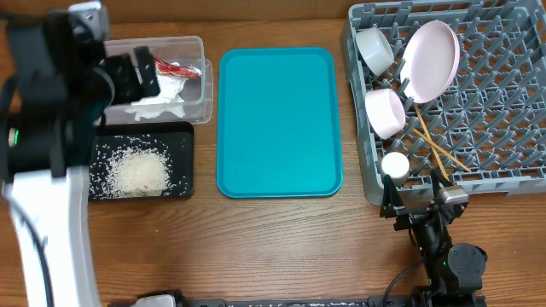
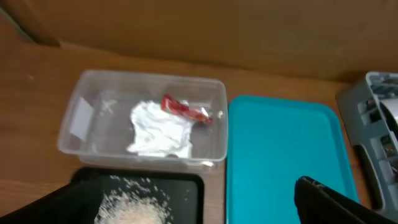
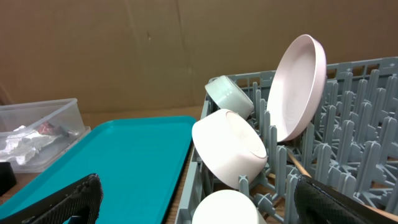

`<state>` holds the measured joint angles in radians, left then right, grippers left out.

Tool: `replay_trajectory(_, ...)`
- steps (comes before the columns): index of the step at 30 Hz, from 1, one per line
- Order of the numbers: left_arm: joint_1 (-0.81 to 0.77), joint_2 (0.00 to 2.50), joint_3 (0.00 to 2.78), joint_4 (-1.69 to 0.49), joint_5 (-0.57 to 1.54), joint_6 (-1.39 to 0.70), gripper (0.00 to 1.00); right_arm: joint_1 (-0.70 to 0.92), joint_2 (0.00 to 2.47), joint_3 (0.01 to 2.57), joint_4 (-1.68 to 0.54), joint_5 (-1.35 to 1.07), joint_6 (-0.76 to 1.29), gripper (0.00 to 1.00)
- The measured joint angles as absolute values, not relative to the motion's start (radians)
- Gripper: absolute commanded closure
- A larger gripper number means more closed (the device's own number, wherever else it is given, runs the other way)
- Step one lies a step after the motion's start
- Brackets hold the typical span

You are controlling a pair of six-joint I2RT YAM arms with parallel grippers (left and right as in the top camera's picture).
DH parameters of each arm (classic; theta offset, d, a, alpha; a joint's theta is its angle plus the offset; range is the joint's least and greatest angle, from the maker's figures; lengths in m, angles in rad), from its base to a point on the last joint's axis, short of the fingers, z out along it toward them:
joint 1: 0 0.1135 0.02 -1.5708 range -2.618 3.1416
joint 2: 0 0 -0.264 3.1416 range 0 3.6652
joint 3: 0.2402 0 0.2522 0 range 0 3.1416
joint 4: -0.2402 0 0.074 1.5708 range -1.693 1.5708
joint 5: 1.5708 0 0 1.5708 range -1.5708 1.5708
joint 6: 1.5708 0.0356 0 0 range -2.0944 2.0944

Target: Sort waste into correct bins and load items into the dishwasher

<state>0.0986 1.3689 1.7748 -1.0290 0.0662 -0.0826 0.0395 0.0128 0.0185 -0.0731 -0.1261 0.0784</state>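
Right of the teal tray [image 1: 277,119], the right gripper [image 1: 416,198] hangs agape and empty at the dish rack's [image 1: 512,145] near edge; cup [image 1: 394,162], chopsticks [image 1: 435,145], bowls [image 1: 386,112] and plate [image 1: 431,58] stand racked beyond. Left of the teal tray, rice [image 1: 136,170] fills the black tray [image 1: 183,162]; farther, napkin [image 2: 158,130] and wrapper [image 2: 185,109] lie in the clear tub [image 1: 200,85] by the left gripper [image 1: 143,75], also spread and empty. Sorting looks finished; next seems only withdrawal.

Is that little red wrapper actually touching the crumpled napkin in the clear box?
Touching. The left wrist view shows the red wrapper lying across the upper edge of the white napkin, with no gap between them, inside the clear tub.
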Motion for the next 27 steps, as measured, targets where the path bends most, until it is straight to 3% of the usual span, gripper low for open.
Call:
replay_trajectory(16, 0.098, 0.702, 0.737, -0.263, 0.039, -0.052, 0.00, 0.039, 0.013, 0.019, -0.075, -0.126, 0.078, 0.00)
replay_trajectory(27, 0.098, 0.267, 0.234, 0.026, 0.039, -0.094, 0.00, 0.039, 0.013, 0.019, -0.075, -0.126, 0.078, 0.00)
